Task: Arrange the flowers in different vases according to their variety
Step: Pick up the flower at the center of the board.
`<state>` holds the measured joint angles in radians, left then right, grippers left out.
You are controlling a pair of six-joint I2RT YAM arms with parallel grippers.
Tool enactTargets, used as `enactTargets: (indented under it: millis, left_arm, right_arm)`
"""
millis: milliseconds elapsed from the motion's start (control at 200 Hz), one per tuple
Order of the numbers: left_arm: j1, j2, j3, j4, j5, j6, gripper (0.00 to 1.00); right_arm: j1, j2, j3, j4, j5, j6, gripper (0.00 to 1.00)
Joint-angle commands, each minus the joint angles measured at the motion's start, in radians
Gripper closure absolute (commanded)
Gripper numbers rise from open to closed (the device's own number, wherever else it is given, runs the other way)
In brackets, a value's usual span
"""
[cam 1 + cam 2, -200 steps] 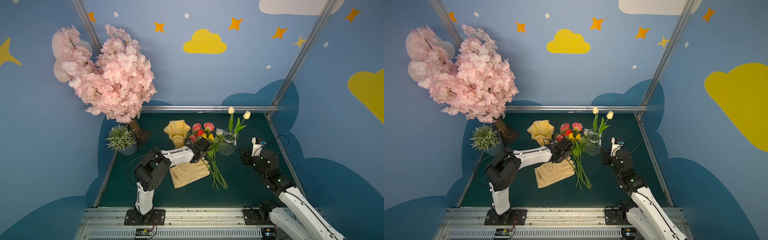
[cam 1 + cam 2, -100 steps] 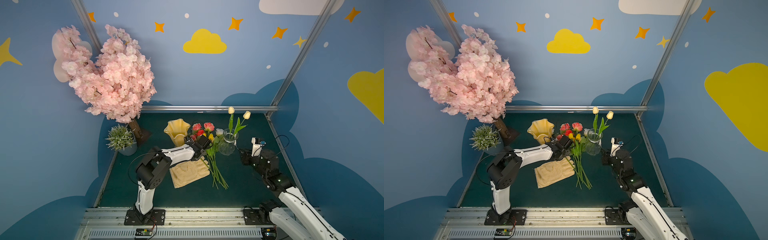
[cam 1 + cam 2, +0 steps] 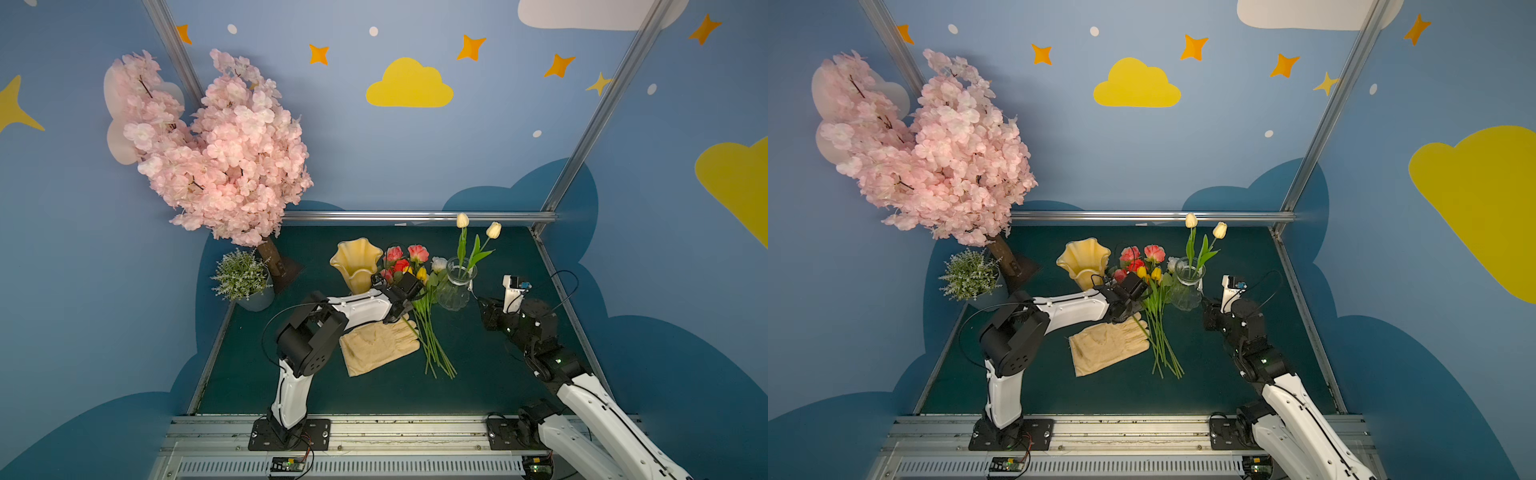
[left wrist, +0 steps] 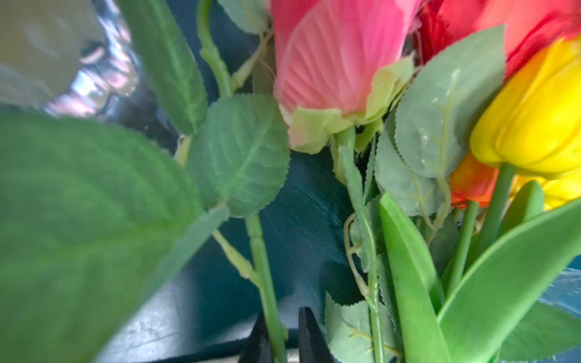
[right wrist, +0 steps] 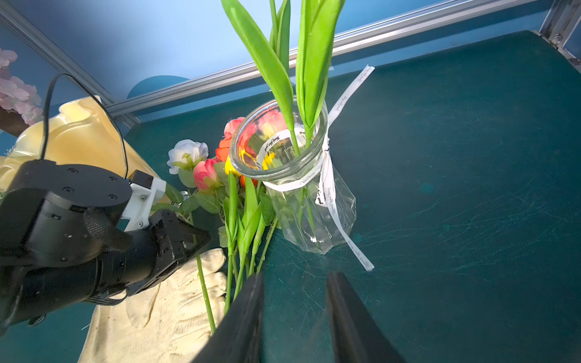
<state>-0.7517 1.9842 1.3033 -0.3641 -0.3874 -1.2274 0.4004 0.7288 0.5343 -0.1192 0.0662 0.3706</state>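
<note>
A bunch of flowers [image 3: 419, 299] lies on the green mat, with pink and red roses [image 4: 333, 63], a white rose [image 5: 187, 152] and yellow tulips [image 4: 534, 119]. Their stems fan toward the front. The amber vase [image 3: 357, 262] stands left of them. To their right, the clear glass vase [image 3: 457, 286] holds two cream tulips [image 3: 462, 220]. My left gripper [image 4: 283, 320] is still partly open around a rose stem [image 4: 267, 283] low in the bunch. This looks like the white rose's stem. My right gripper [image 5: 295, 283] is open and empty, just short of the glass vase [image 5: 301, 195].
A cream glove [image 3: 378, 347] lies under the left wrist beside the stems. A small potted plant [image 3: 241, 274] and the pink blossom tree [image 3: 220, 158] stand at the back left. A metal rail [image 3: 415, 216] bounds the mat at the back. A white ribbon [image 5: 327, 185] hangs from the glass vase's neck.
My left gripper pushed a little further into the bunch, widened, but has not yet closed around the stem. The right arm has barely moved.
</note>
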Motion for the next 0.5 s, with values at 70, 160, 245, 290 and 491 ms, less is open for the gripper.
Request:
enactTargets:
  millis: [70, 160, 245, 290, 491]
  left_arm:
    - [-0.024, -0.019, 0.078, -0.084, -0.089, 0.02, 0.9]
    - [-0.037, -0.019, 0.113, -0.11, -0.114, 0.039, 0.95]
    - [-0.049, -0.018, 0.146, -0.132, -0.139, 0.057, 0.98]
    - [-0.055, -0.018, 0.162, -0.141, -0.15, 0.069, 0.97]
    - [-0.084, -0.058, 0.227, -0.164, -0.231, 0.176, 0.98]
  right_arm:
    - [-0.005, -0.012, 0.01, 0.024, -0.009, 0.007, 0.62]
    - [-0.005, -0.012, 0.01, 0.023, -0.009, 0.006, 0.62]
    - [-0.005, -0.012, 0.009, 0.023, -0.008, 0.008, 0.62]
    - [-0.005, -0.014, 0.01, 0.022, -0.009, 0.006, 0.62]
    - [-0.005, -0.02, 0.01, 0.021, -0.01, 0.007, 0.62]
